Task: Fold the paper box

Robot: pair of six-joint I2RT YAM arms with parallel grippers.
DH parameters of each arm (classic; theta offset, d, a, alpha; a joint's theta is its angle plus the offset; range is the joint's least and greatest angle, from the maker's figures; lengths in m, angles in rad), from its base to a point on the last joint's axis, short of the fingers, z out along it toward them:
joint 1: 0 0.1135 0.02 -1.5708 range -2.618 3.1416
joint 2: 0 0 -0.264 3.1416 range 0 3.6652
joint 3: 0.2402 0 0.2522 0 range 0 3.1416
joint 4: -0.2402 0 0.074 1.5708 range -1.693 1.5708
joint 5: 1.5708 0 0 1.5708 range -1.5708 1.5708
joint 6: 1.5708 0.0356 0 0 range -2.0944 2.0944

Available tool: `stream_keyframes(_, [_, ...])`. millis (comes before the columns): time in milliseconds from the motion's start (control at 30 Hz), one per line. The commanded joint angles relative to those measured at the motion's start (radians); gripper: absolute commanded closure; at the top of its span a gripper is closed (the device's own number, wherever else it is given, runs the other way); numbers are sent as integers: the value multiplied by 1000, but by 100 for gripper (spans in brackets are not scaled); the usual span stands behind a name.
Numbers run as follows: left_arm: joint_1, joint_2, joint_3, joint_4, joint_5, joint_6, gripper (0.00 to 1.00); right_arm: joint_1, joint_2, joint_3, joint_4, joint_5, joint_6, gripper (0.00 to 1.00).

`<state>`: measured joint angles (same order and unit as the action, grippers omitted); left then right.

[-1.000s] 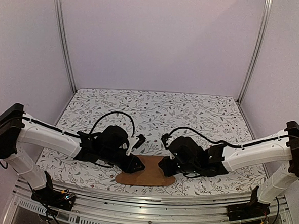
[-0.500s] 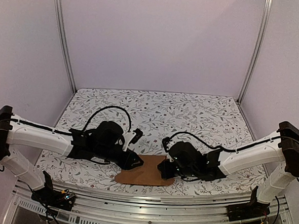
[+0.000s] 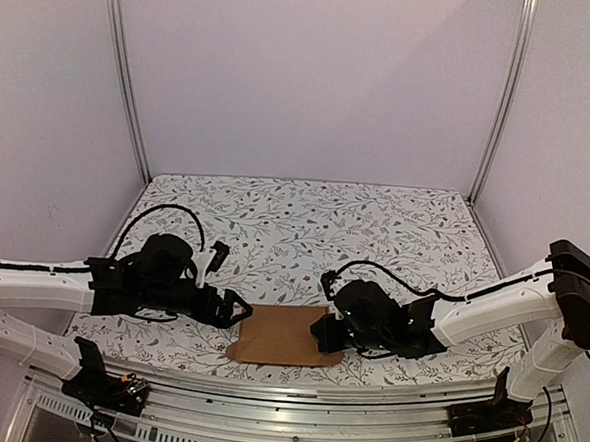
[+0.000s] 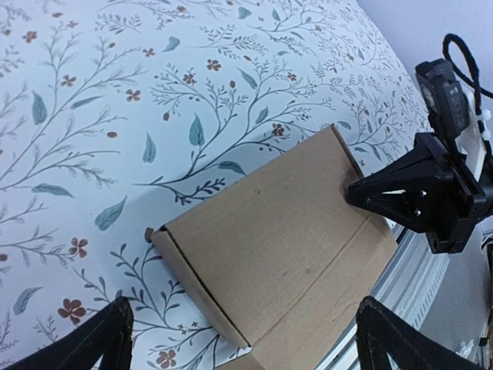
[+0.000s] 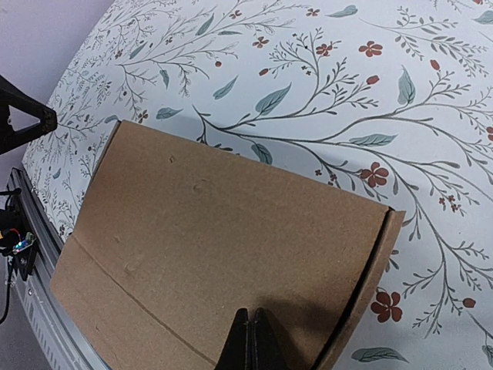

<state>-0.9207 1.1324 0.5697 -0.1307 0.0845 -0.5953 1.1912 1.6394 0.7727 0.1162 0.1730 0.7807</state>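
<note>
The brown paper box (image 3: 286, 336) lay flat at the near edge of the flowery bench (image 3: 375, 226), between the two arms, with the left hand (image 3: 235, 311) wide open just beside its left end, holding nothing, and the right hand (image 3: 322, 334) pinched shut over its right end.

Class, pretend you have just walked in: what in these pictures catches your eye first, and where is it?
The brown paper box, lying flat at the near edge of the flower-print table cover, stands out first. The right gripper, shut, presses its tips onto the box's right end, while the left gripper hangs wide open just off its left end.
</note>
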Motion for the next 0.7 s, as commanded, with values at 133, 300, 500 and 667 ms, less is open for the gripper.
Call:
stream_keyframes(133, [156,-39,-149,55,122,-152,0,5,4,-20,-89,-17,-5,100])
stream_keyframes(300, [177,89,-153,166,209,-186,4,6,2,-16,-93,-20,-8,100])
stream_keyframes(500, [183,201,-126,242,267,-214,12,6,-1,-19,-101,-18,-6,100])
stream_keyframes(667, [183,284,-105,257,295,-221,29,6,-5,-17,-104,-13,-7,99])
